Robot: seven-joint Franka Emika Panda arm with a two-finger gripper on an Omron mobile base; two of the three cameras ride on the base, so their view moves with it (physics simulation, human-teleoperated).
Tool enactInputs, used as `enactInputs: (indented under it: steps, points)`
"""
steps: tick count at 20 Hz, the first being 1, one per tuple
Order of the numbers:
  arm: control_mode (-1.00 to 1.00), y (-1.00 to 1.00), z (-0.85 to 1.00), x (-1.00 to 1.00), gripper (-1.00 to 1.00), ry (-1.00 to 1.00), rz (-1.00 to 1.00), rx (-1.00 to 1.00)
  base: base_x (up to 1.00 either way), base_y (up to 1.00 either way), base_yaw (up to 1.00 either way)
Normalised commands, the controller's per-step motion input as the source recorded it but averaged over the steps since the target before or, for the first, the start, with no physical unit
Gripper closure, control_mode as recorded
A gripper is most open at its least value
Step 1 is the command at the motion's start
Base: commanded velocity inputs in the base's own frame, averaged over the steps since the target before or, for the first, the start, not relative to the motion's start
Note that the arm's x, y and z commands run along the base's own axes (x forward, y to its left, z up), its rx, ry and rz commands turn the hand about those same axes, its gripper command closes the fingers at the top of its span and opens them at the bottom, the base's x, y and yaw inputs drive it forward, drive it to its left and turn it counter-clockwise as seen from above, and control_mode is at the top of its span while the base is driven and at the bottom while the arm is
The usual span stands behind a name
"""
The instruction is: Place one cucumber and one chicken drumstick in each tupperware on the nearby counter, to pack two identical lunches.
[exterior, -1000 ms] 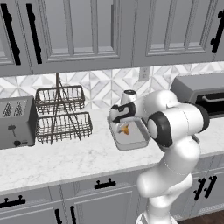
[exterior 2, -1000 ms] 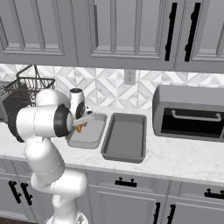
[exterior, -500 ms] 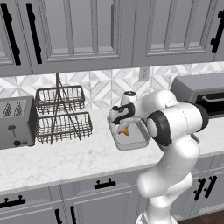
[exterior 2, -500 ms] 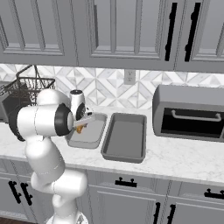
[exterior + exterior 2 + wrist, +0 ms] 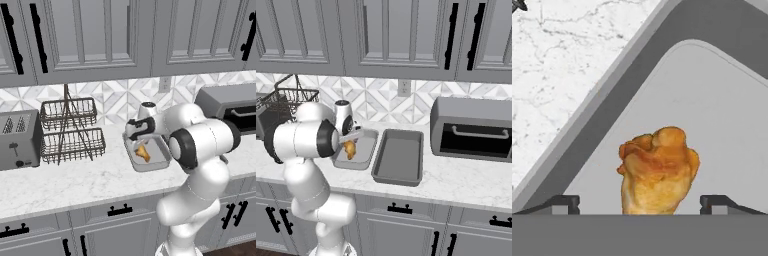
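Note:
One orange-brown chicken drumstick (image 5: 657,172) lies in the smaller, lighter tupperware (image 5: 152,166) on the white marble counter (image 5: 75,185). My gripper (image 5: 138,137) hangs just over that tray, open; its fingertips (image 5: 564,202) stand on either side of the drumstick with a gap on the left one's side. From the right base view the drumstick (image 5: 349,149) sits under the gripper (image 5: 351,137) in the small tupperware (image 5: 367,145). The larger, darker tupperware (image 5: 398,160) stands beside it, with nothing in it. The cucumbers and the other drumstick are out of view.
A two-tier wire basket rack (image 5: 70,130) and a toaster (image 5: 17,140) stand to the left on the counter. A grey toaster oven (image 5: 473,130) is at the right end. Bare marble (image 5: 557,75) runs along the small tray's outer rim.
The drumstick has sunk slightly lower into the small tray. The hand has stayed almost in place above it.

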Motion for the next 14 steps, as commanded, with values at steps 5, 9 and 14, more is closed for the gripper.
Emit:
enactInputs:
  steps: [5, 9, 14]
  points:
    - [-1.00, -0.03, 0.92, -0.38, -1.00, 0.00, 0.00, 0.00, 0.00, 0.00, 0.00]
    - [-1.00, -0.15, 0.85, -0.97, -1.00, 0.00, 0.00, 0.02, 0.00, 0.00, 0.00]
    - [-1.00, -0.36, 0.10, -1.00, -1.00, 0.15, -0.08, 0.00, 0.00, 0.00, 0.00]
